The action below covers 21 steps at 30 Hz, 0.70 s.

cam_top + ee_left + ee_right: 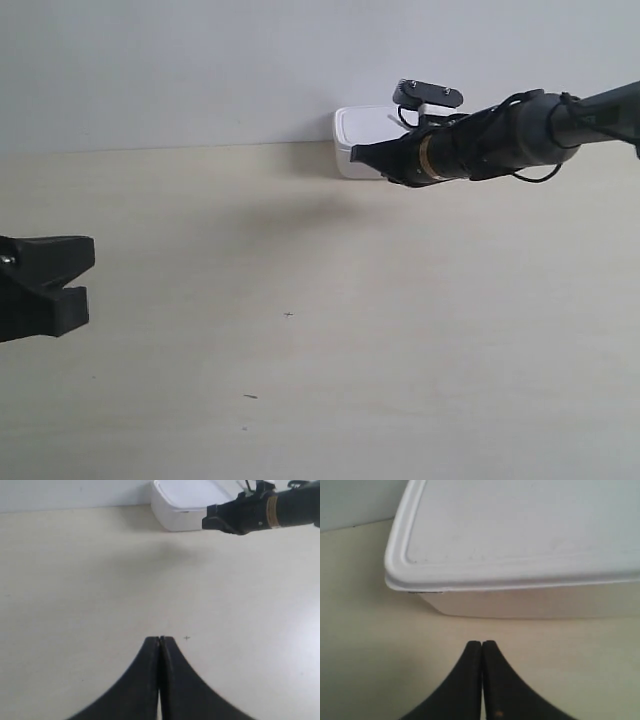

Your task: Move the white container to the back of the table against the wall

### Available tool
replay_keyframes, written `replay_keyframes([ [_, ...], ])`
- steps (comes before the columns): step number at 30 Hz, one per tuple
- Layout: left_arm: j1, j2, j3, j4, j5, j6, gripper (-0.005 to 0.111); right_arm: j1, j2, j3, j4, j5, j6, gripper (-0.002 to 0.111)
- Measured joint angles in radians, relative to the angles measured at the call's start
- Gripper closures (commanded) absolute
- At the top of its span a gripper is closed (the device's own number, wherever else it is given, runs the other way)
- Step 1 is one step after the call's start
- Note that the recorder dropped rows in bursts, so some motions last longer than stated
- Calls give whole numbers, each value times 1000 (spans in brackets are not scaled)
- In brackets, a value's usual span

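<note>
The white container point(358, 135) stands at the back of the table point(300, 400), at the foot of the wall point(200, 70); its lid is on. It also shows in the left wrist view as the container point(182, 500) and fills the right wrist view as the container point(520, 540). My right gripper point(356, 155) is shut and empty, low over the table. In its own view the right gripper point(482, 643) stops a short gap from the container's side wall. My left gripper point(159, 639) is shut on nothing, far off at the exterior view's left edge, where the left gripper point(88, 280) hovers.
A tiny dark cross point(288, 314) and a small speck point(250, 396) mark the pale table top. The right arm point(500, 135) reaches in from the exterior view's right with its wrist camera point(428, 96) above the container's far end.
</note>
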Motion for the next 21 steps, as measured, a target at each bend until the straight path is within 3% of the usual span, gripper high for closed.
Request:
replay_keyframes([
  [6, -44, -167, 54, 0, 11, -44, 107, 27, -142, 143, 0, 27, -52, 108],
  [12, -45, -327, 122, 0, 13, -100, 107, 79, -323, 270, 0, 72, -62, 108],
  [21, -45, -433, 205, -17, 13, -130, 107, 183, -670, 474, 0, 162, -62, 108],
])
